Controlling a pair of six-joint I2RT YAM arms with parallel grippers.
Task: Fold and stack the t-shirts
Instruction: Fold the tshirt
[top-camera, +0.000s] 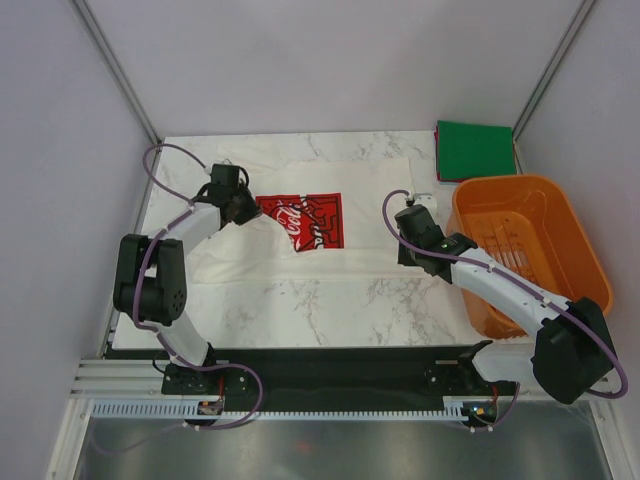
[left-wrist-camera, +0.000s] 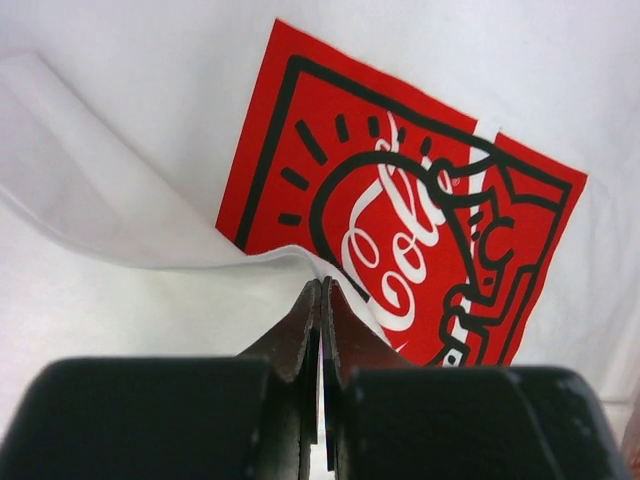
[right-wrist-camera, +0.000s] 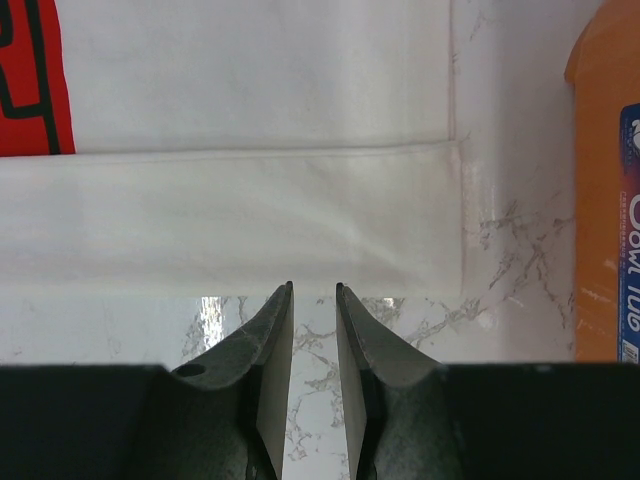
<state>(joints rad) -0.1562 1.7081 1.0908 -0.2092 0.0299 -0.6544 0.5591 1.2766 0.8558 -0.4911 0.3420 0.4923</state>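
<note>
Left pincer (left-wrist-camera: 321, 292) clamped on a fold of the white cloth t-shirt with red rectangular print (top-camera: 340, 170).
Right pincer (right-wrist-camera: 313, 290), slightly apart and empty, hovers over white marble table (top-camera: 330, 310), shirt hem just ahead; orange slatted plastic basket (top-camera: 500, 185) to its right, folded dark green t-shirt (top-camera: 475, 150) beyond.

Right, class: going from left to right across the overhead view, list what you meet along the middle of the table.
left claw → white t-shirt's red print → right claw → orange basket
</note>
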